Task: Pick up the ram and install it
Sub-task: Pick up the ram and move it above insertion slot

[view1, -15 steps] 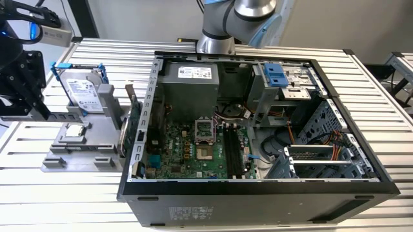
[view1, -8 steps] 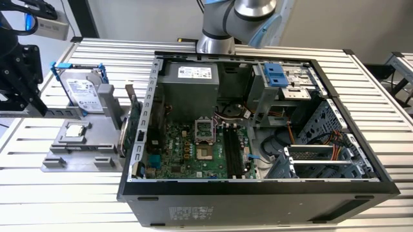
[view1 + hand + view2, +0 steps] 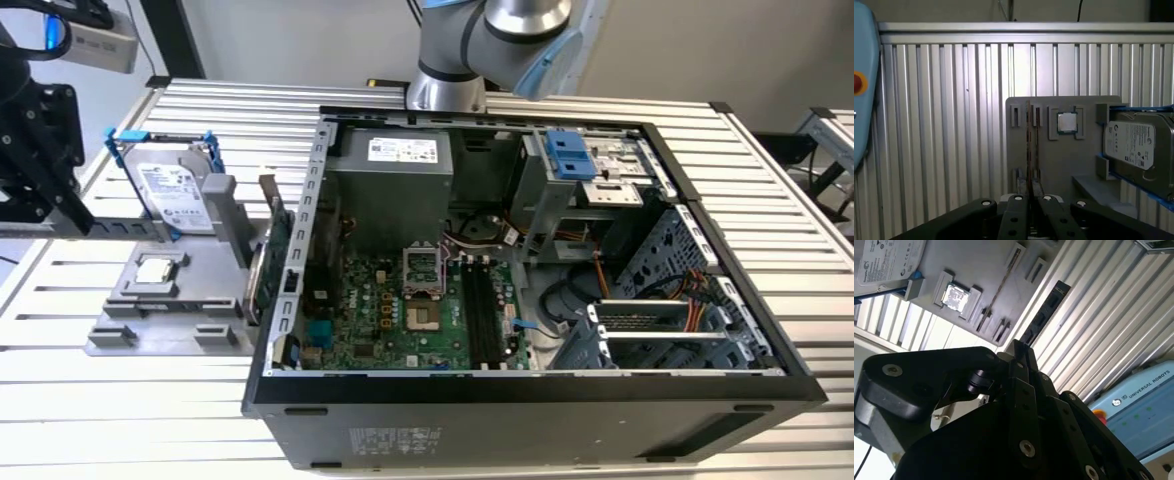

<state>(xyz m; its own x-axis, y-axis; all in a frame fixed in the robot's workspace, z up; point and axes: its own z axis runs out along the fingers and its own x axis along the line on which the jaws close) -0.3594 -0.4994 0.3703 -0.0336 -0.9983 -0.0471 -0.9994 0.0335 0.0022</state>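
The slatted table [image 3: 134,420] is carrying an open computer case [image 3: 534,420], whose motherboard [image 3: 387,320] is lying face up with its long black slots [image 3: 483,310] appearing unfilled. Beside the case, toward the exterior view's left, a gray fixture [image 3: 147,320] is propping up a hard drive [image 3: 174,195]. Well above that fixture the gripper [image 3: 1019,347] is pinching the ram [image 3: 1048,307]. In the second wrist view the ram is jutting past the fingertips as a dark strip with a row of chips on its face, and in the first wrist view it is showing edge-on as a thin line running out from between the fingers [image 3: 1015,220]. It is hanging in the air over the fixture's side of the table, not at the case. The stick is looking light, thin and stiff, so weight is hardly mattering, but I am judging it fragile: the chips and contact edge are wanting no pressure, and any flatwise bending is risking a crack. The sound hold is on the two flat faces near one long edge, leaving the contact edge free, as the fingers are seeming to do. A small processor chip [image 3: 1067,122] is resting in its pocket on the fixture.
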